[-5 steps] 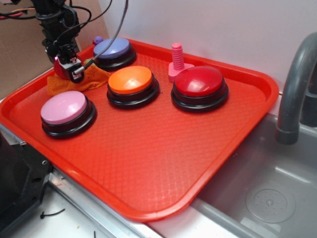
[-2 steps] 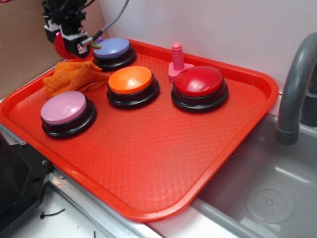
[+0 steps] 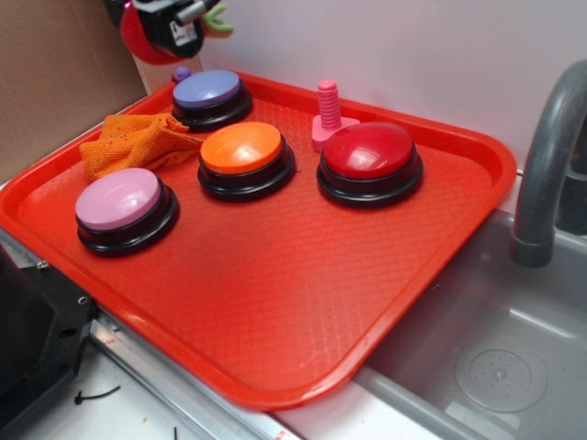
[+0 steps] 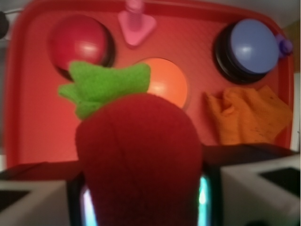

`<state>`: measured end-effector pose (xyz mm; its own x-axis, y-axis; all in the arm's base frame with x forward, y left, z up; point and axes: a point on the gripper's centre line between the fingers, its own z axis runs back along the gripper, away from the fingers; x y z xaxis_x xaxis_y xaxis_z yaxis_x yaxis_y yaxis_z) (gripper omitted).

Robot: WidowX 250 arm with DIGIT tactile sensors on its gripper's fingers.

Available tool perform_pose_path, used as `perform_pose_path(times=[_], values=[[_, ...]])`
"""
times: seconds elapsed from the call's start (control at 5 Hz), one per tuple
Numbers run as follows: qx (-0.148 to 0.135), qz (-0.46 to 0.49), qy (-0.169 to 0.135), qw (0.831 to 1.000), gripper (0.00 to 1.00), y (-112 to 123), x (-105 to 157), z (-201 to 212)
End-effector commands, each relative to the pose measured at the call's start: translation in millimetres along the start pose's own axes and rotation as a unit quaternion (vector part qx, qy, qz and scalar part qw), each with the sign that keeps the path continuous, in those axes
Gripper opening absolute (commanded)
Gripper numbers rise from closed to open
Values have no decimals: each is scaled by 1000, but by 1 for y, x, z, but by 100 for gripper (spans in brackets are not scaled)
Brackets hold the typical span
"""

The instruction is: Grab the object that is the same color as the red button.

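My pincer [image 3: 174,27] is clamped on the red plush ball [image 4: 138,160], held high above the tray's [image 3: 303,302] far-left corner, clear of everything. It matches the red button [image 3: 370,162] near the far edge, hence this grab.

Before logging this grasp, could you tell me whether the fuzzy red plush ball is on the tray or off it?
Off: the gripper holds the fuzzy red plush ball above the red plastic tray.
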<state>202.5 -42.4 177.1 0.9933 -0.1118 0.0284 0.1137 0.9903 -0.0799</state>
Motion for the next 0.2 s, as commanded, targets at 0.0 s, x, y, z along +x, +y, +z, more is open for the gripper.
perform_pose_path(times=[0.0], values=[[-35, -75, -31, 996, 0, -61, -6, 19]])
